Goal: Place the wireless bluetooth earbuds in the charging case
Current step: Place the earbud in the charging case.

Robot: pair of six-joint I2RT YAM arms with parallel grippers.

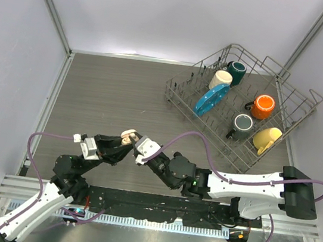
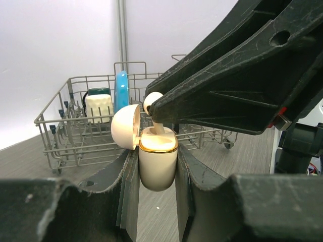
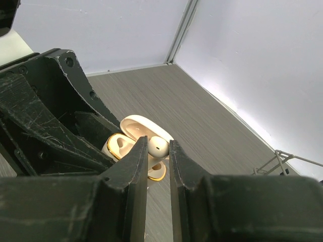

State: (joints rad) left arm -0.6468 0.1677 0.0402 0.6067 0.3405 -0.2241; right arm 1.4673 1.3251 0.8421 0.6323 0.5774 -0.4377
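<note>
A cream charging case [image 2: 157, 164] with a gold rim is held upright above the table, my left gripper [image 2: 157, 171] shut on its body. Its lid [image 2: 125, 127] is swung open to the left. My right gripper [image 3: 158, 148] is shut on one pale beige earbud [image 3: 159, 146]. The earbud's head [image 2: 153, 103] sits just above the case mouth and its stem reaches down into one socket. The other socket [image 3: 118, 146] looks empty. In the top view the two grippers meet at the case [image 1: 128, 135], near the table's front. I see no other earbuds.
A wire dish rack [image 1: 295, 110] stands at the back right. It holds an orange mug [image 1: 263, 106], a grey mug [image 1: 243, 125], a yellow mug [image 1: 266, 138], a cream mug [image 1: 220, 79], a teal mug [image 1: 237, 72] and a blue plate [image 1: 211, 99]. Walls close in on the left, back and right.
</note>
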